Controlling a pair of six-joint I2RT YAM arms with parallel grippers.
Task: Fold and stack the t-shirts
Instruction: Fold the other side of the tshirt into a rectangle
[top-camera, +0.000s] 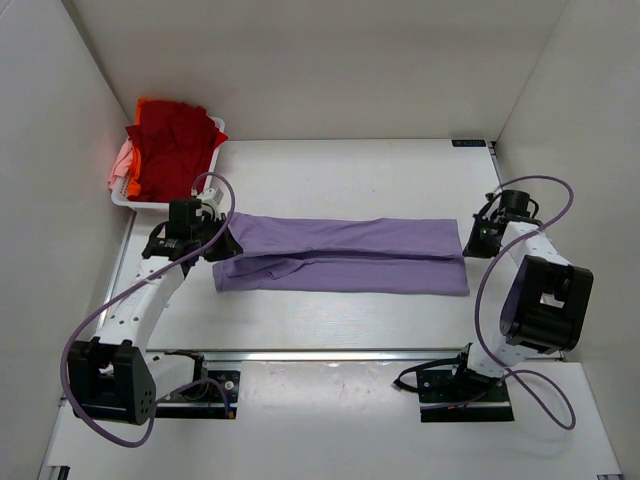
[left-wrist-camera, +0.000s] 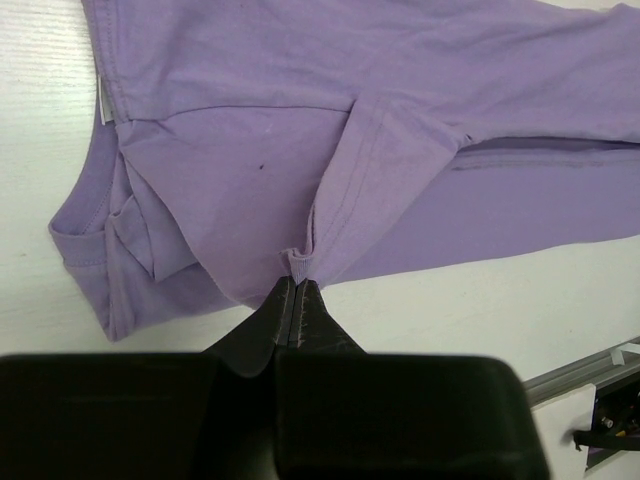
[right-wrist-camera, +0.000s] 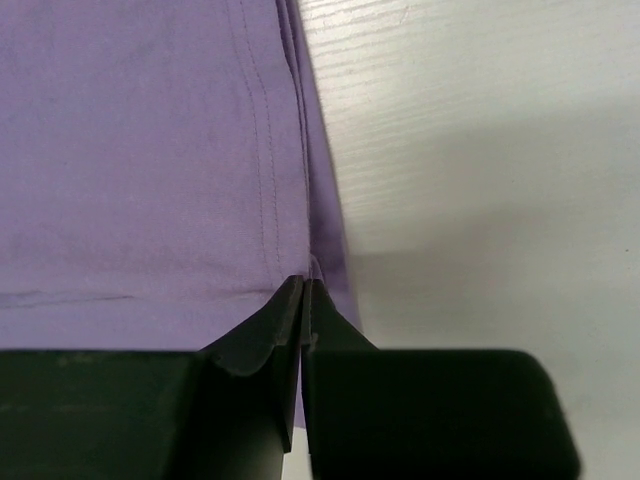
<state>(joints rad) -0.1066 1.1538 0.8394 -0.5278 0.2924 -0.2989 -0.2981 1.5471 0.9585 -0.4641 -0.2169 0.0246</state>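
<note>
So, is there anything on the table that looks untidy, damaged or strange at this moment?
A few small things. The lavender t-shirt has a tiny dark speck on the cloth, and its collar end is bunched, not flat. In the white basket, the red t-shirt lies crumpled in a heap. No tear is visible.

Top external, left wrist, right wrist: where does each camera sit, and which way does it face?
Top external: above and behind the bases, looking down on the table, both arms whole, lavender t-shirt stretched between left gripper and right gripper, basket far left.
Left wrist: behind its shut fingers, looking down at the t-shirt's sleeve and collar end.
Right wrist: behind its shut fingers, looking down at the t-shirt's hem and bare table.
Shared: the lavender t-shirt shows in all three.
</note>
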